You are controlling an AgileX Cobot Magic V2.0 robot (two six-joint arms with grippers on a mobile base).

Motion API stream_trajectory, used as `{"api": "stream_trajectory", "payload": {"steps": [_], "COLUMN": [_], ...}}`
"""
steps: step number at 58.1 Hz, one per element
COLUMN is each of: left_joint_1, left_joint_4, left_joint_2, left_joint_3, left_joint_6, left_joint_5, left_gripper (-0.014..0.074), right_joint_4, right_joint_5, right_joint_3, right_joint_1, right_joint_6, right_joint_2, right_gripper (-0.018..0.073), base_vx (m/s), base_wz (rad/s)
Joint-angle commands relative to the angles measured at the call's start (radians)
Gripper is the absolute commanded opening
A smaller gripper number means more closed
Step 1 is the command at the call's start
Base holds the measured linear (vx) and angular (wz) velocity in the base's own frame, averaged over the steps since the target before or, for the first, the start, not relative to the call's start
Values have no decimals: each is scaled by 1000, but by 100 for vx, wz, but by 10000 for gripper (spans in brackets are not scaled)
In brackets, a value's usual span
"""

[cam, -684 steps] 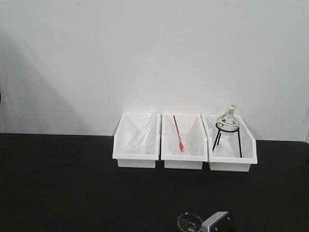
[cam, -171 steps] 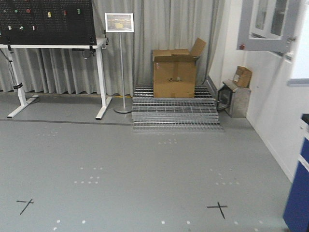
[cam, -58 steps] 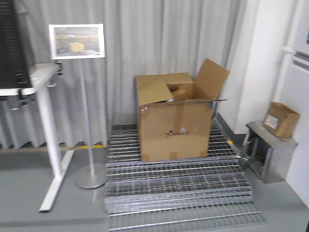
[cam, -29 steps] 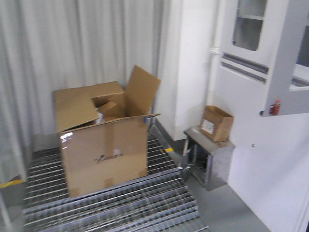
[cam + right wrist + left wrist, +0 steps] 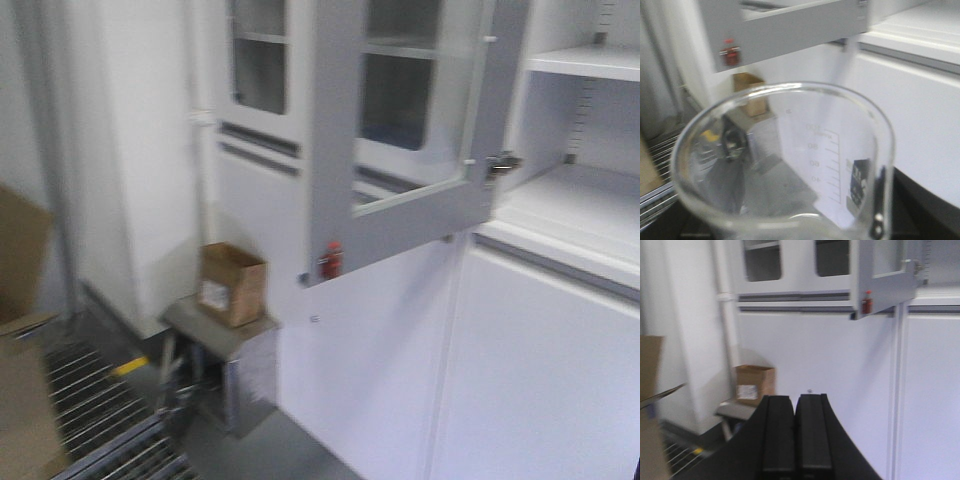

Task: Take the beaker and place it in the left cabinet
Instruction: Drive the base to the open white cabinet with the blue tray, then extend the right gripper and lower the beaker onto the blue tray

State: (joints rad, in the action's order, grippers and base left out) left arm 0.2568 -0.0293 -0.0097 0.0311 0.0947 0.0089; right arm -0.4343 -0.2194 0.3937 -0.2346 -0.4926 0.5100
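The beaker [image 5: 790, 165], clear glass with white graduation marks, fills the right wrist view, its mouth towards the camera. My right gripper [image 5: 785, 225] is shut on it; dark fingers [image 5: 925, 205] show at its sides. The left cabinet [image 5: 570, 190] is pale grey-white, and its glass-paned door [image 5: 400, 150] is swung open, showing white shelves and a slotted rail. The door [image 5: 785, 25] and a shelf [image 5: 920, 25] show above and beyond the beaker. My left gripper [image 5: 794, 405] is shut and empty, pointing at the cabinet's lower front [image 5: 860, 390]. Neither gripper shows in the front view.
A small cardboard box [image 5: 232, 284] sits on a grey metal stand [image 5: 215, 350] against the cabinet's left side. Metal floor grating [image 5: 110, 445] and the edge of a large cardboard box [image 5: 20, 340] lie at the lower left. A red latch [image 5: 330, 260] sits on the door's lower corner.
The front view has swung right: the large cardboard box and grating slid off to the left, and the cabinet with its open door now fills the frame, closer than before.
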Motion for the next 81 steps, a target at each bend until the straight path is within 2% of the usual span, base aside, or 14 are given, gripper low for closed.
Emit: {"api": "stream_trajectory", "payload": {"steps": [1, 30, 81], "left_joint_1": [3, 3, 3], "left_joint_4": [-7, -7, -7], "left_joint_2": [-18, -18, -18], "left_joint_3": [16, 16, 16], "left_joint_6": [-4, -4, -4], "left_joint_5": [-85, -85, -85], "left_gripper": [1, 1, 1], "right_joint_4": [-14, -14, -14], "right_joint_5": [76, 76, 76], "right_joint_3": [31, 31, 31], "right_joint_1": [0, 0, 0], "right_joint_6": [5, 5, 5], "right_joint_2": [4, 4, 4], "right_gripper": [-3, -3, -3], "base_vx": [35, 32, 33], "base_wz": [-80, -65, -31]}}
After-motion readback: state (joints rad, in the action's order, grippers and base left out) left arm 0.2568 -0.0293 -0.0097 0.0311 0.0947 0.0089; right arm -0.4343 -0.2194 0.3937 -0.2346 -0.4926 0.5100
